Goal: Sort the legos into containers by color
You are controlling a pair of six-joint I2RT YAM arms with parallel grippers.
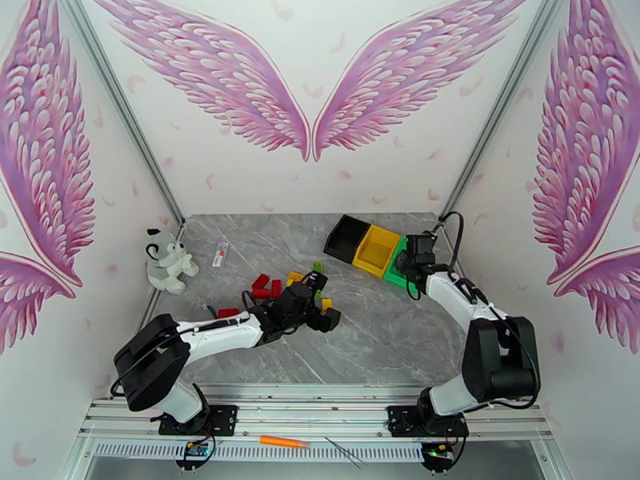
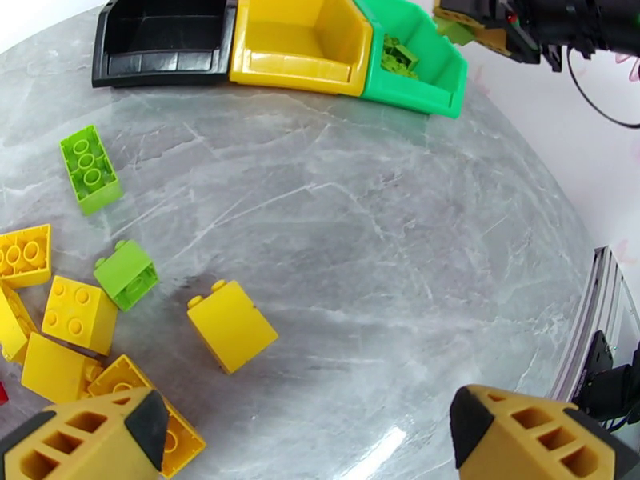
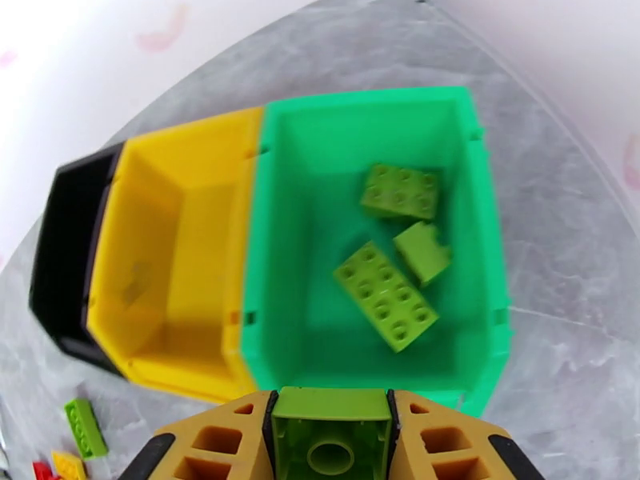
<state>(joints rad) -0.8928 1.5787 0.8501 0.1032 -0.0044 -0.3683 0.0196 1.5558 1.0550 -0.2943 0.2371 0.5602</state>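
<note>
Right pincer (image 3: 330,432): closed on one light-green brick (image 3: 330,406), hollow underside toward the wrist camera. It hangs at the near rim of the green bin (image 3: 480,234), not over the bin's middle.

Left pincer (image 2: 312,442): jaws wide, nothing between them, low over the table (image 2: 384,234) beside the loose yellow bricks (image 2: 78,314).

Contents, green bin: three green bricks (image 3: 384,294), apart from the walls. Yellow bin (image 3: 184,234) and black bin (image 3: 64,258): no brick seen in the parts that show.

Handling note, step in hand (drop of the held brick): judged best to carry it a little further in, over the bare floor (image 3: 312,194) of the green bin, before opening. A release at the rim risks a bounce to the table, or over the shared wall into the yellow bin. Release low, and open fully so the brick falls clear of both pads.

Unsorted, on the table: green bricks (image 2: 90,170), a yellow brick on its side (image 2: 232,326), red bricks (image 1: 262,283).

Obscured:
- From above, the right pincer covers the green bin and the left arm covers part of the pile, so the brick count cannot be told.
- The black bin's floor is dark and seen at a slant in the right wrist view.
- Red bricks are too small to tell apart.
</note>
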